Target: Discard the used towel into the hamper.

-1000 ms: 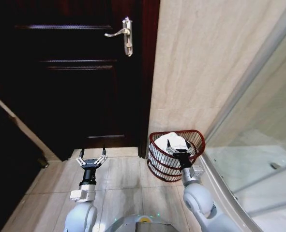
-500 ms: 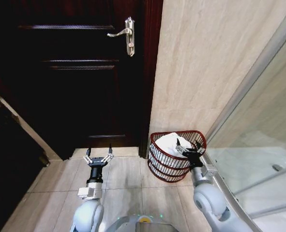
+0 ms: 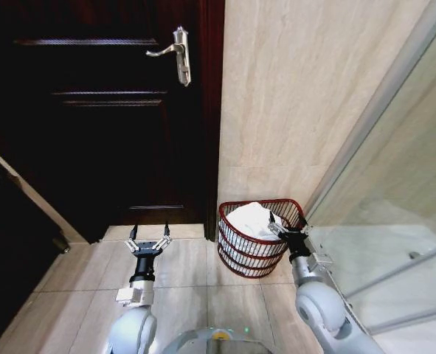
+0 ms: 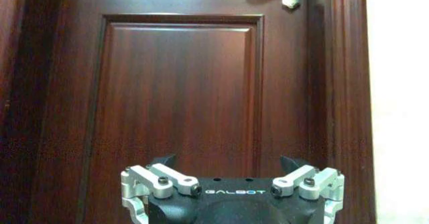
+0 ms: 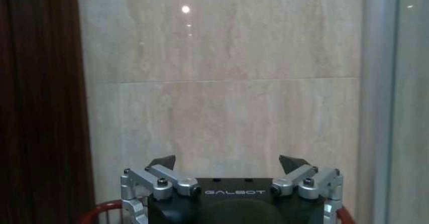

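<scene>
Your right gripper (image 3: 286,222) hangs spread and empty over the hamper (image 3: 256,237), where the white towel (image 3: 248,219) lies; your left gripper (image 3: 148,236) waits released near the door (image 3: 107,118)

A dark wooden door (image 3: 107,118) with raised panels stands closed at the left; its metal lever handle (image 3: 172,51) sits near the right edge. A beige tiled wall (image 3: 299,96) adjoins the door frame. A glass shower screen (image 3: 395,214) with a metal frame runs along the right side. The floor (image 3: 181,295) is laid with light square tiles
</scene>
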